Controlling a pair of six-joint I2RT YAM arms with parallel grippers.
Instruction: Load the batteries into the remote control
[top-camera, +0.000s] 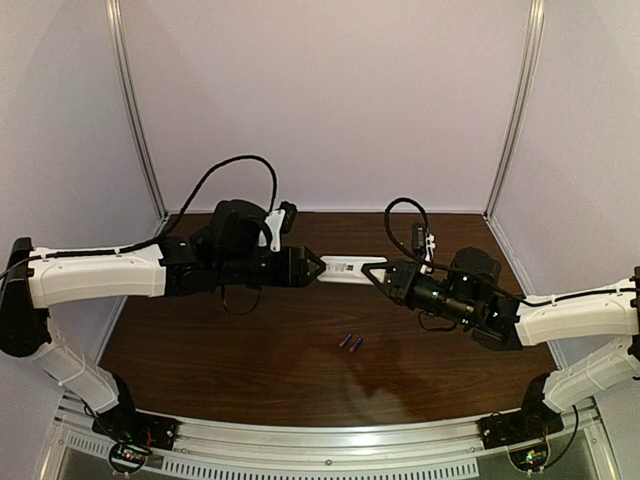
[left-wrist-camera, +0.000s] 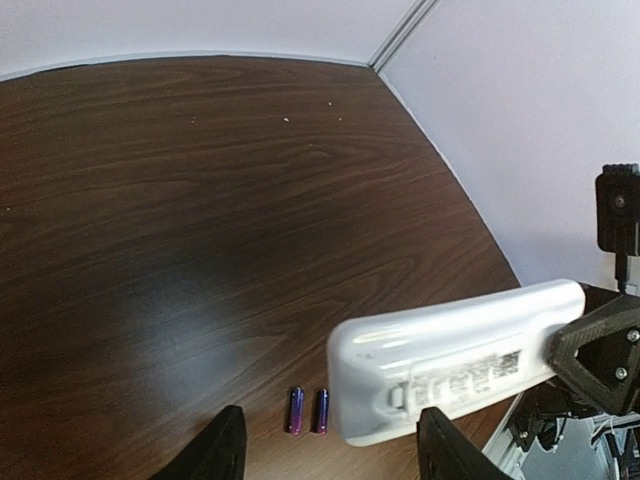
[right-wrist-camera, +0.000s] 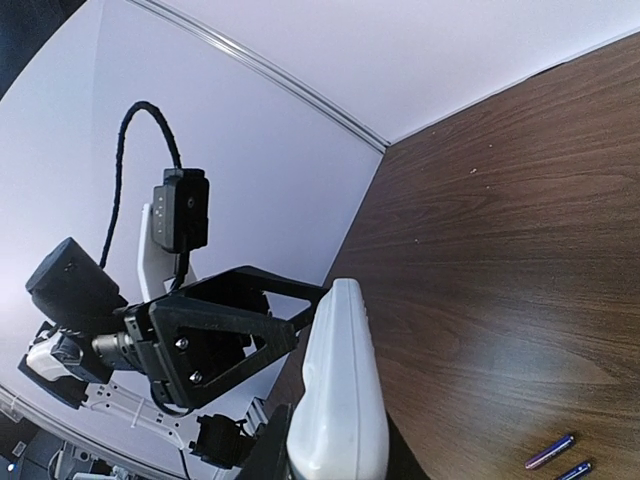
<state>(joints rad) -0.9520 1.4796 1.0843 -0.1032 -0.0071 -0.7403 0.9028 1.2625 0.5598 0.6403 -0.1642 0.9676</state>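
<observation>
At the right gripper (top-camera: 372, 270), jaws drawn narrow and clamped on the right end of the remote control (top-camera: 345, 268), up off the table (top-camera: 200, 350) and roughly level between the two arms. At the left gripper (top-camera: 318, 268), jaws about half spread around the opposite end, with a visible gap between one of the fingers (left-wrist-camera: 222, 448) and the white casing in the left wrist view; contact on the other side impossible to tell. On the remote's face toward that camera, a printed label and a small curved notch; no telling whether the battery bay is open. On the dark wood, toward the arm bases from the remote in the top view, the batteries (top-camera: 349, 343): two, parallel, side by side with a thin gap between them, purple-blue, touching neither gripper. By count: one remote, two batteries, two grippers. Wood surface stretching away on every side of the batteries; back edge of the table against the pale rear wall (top-camera: 330, 100), side walls close at left and right, a metal rail (top-camera: 330, 440) along the near edge by the arm bases.
</observation>
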